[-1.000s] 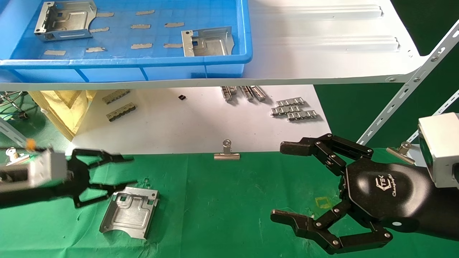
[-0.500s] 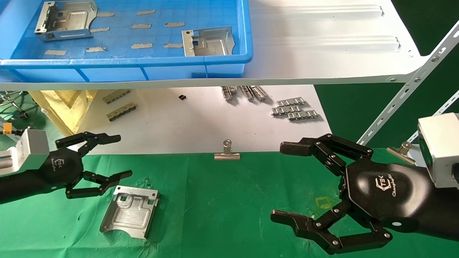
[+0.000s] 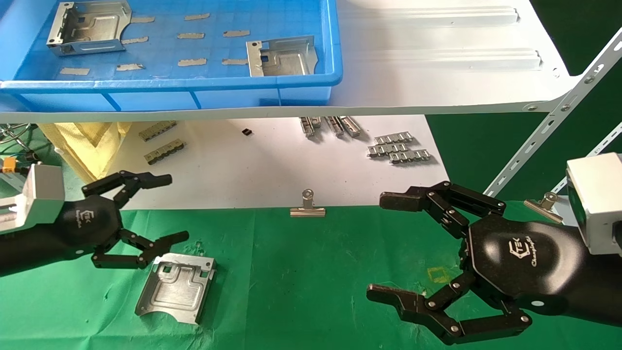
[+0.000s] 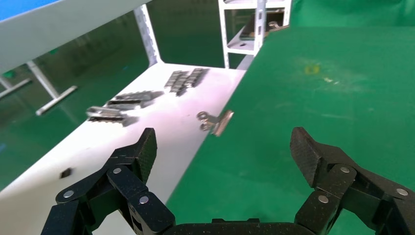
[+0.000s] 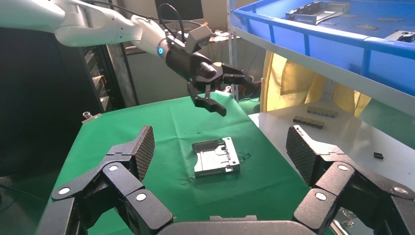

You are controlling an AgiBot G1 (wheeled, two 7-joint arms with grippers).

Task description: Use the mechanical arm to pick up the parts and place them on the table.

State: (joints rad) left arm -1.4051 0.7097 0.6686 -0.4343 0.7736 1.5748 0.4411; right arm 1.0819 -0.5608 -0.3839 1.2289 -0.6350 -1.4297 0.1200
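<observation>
Green wrinkled cloth covers the table [image 3: 311, 272], with a white sheet [image 3: 262, 165] along its far edge and a white metal shelf [image 3: 437, 73] above carrying a blue tray [image 3: 194, 87].

One stamped metal plate [image 3: 176, 287] lies flat on the cloth near the table's left front corner, apparently set down there as a delivered part. Two more plates rest in the tray, one at its far left [image 3: 87, 26], one near its right wall [image 3: 282, 56], likely waiting their turn.

The left gripper [image 3: 146, 214] hangs just beside the plate's far left corner, above it and not touching, its black fingers spread wide and holding nothing. The right gripper [image 3: 384, 248] hovers over the cloth near the right front corner, fingers equally wide apart and empty, seemingly parked.

A silver binder clip [image 3: 307, 206] pins the cloth's far edge. Grey connector strips [image 3: 398, 148] lie on the white sheet.

Only the right wrist view shows the left gripper [image 5: 218, 88] raised clear of the plate [image 5: 215, 156]. The left wrist view misses the plate entirely, showing only cloth, the clip [image 4: 215, 121] and the strips [image 4: 127, 100].
</observation>
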